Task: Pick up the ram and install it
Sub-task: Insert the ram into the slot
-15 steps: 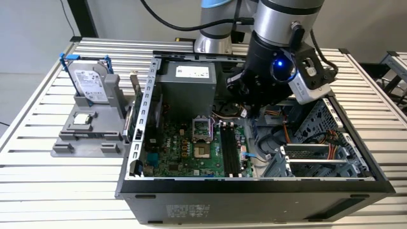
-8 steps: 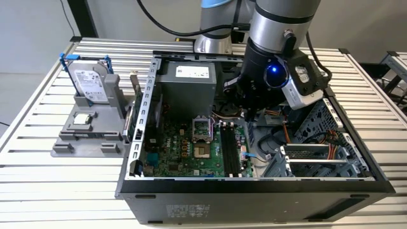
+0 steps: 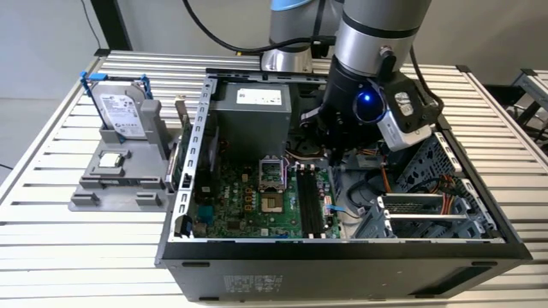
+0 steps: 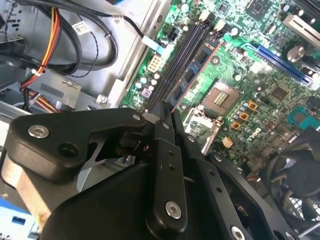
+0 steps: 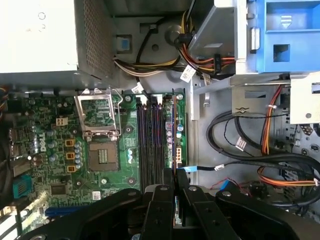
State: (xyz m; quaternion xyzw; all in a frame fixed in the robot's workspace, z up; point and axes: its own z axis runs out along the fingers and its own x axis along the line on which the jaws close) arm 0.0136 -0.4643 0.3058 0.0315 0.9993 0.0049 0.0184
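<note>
My gripper (image 3: 339,151) is low inside the open computer case (image 3: 342,247), just over the motherboard (image 3: 248,208). Both wrist views show its black fingers (image 4: 163,131) shut on the middle of the ram (image 4: 194,75), a thin blue-green stick with dark chips. The ram (image 5: 176,127) runs lengthwise along the black memory slots (image 5: 150,140), parallel to them and close above them. Whether it touches a slot I cannot tell. The slots (image 3: 310,202) lie beside the empty processor socket (image 5: 102,145).
A silver hard drive (image 3: 120,109) and a small square processor chip (image 3: 110,160) rest on a grey stand (image 3: 120,186) outside the case, at the exterior view's left. The power supply (image 3: 253,119), bundled cables (image 5: 240,145) and a drive cage (image 3: 428,212) crowd the gripper.
</note>
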